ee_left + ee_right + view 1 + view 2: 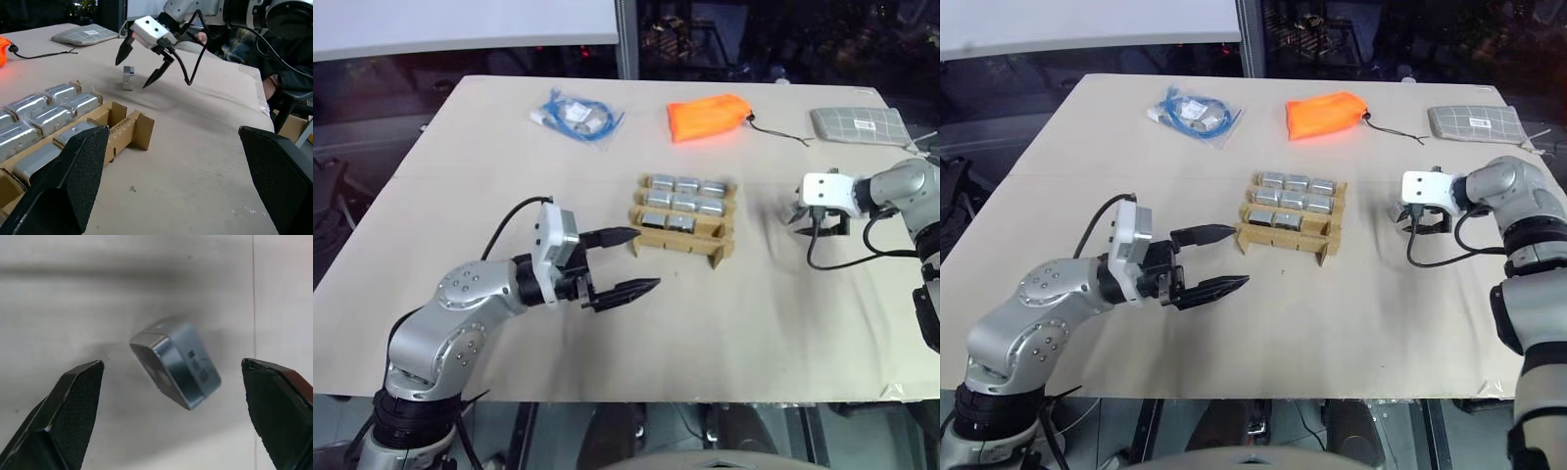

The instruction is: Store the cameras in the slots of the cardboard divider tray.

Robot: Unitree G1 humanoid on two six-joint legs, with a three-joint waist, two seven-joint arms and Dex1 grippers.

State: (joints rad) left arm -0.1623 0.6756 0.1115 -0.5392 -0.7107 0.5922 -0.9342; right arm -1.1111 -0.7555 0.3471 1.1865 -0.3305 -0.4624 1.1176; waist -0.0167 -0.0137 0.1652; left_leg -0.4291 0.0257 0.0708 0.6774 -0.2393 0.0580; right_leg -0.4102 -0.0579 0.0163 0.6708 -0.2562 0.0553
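The cardboard divider tray (680,241) stands mid-table with several silver-grey cameras (685,203) lying in its slots; the slot at its near right corner (120,115) holds nothing. One more camera (178,364) lies loose on the table to the right of the tray. My right gripper (172,363) hangs over it, pointing down, open, one finger on each side and neither touching. This gripper and the loose camera (128,78) also show in the left wrist view. My left gripper (644,259) floats open and level just left of the tray, with nothing between its fingers.
An orange pouch (707,116) with a black cord lies at the back. A grey checked pouch (858,123) sits at the back right, a bag of blue cable (576,116) at the back left. The table's right edge runs close behind my right arm.
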